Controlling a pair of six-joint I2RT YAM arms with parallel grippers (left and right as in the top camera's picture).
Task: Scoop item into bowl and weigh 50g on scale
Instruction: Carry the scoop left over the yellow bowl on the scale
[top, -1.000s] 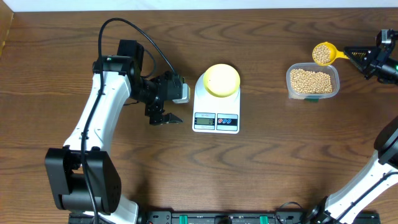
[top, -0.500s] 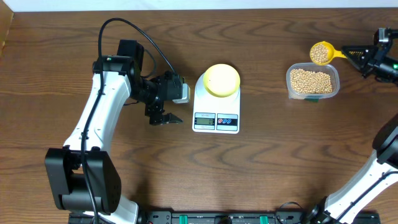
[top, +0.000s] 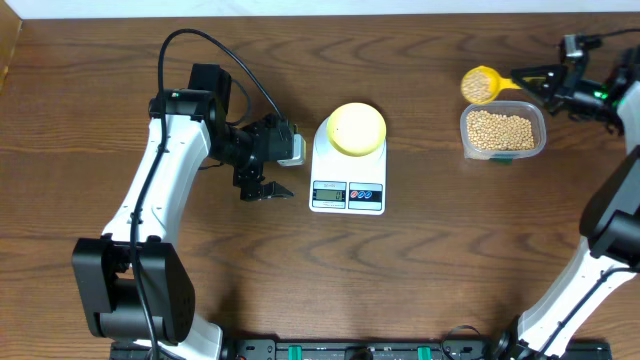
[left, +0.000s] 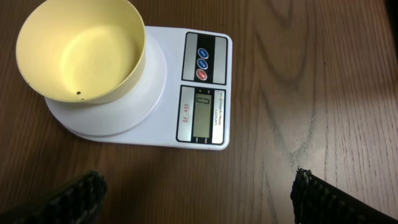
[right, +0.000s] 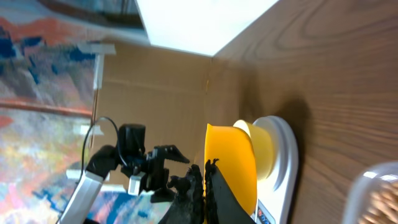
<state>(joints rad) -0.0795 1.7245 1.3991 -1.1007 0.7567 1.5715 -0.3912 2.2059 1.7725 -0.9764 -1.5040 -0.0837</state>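
**Over the desk's right half, one scoopful in the air, bowl empty**

At nine o'clock from the scale (top: 347, 195), the left claw (top: 262, 192) hangs well above the desk (top: 450, 270) with its fingers spread wide, gripping nothing. The wrist view shows both tips well apart.

The scale sits mid-desk with the pale-yellow bowl (top: 357, 129) on its platform at the twelve o'clock end and the display at six. Seen from the left wrist, the bowl holds no beans, only a tiny dark speck on its wall. The display reads 0.

Further right, the yellow scoop (top: 480, 84) hovers at eleven o'clock from the clear container (top: 541, 130), loaded with beans (top: 500, 130). Most of the beans lie heaped in the container. The right claw (top: 540, 78) is pressed together on the scoop's handle.

My judgement is that the task is at an early stage. One load is gathered but not delivered, and it has to cross toward nine o'clock to reach the bowl. Pouring and trimming to the target weight are all left to do.
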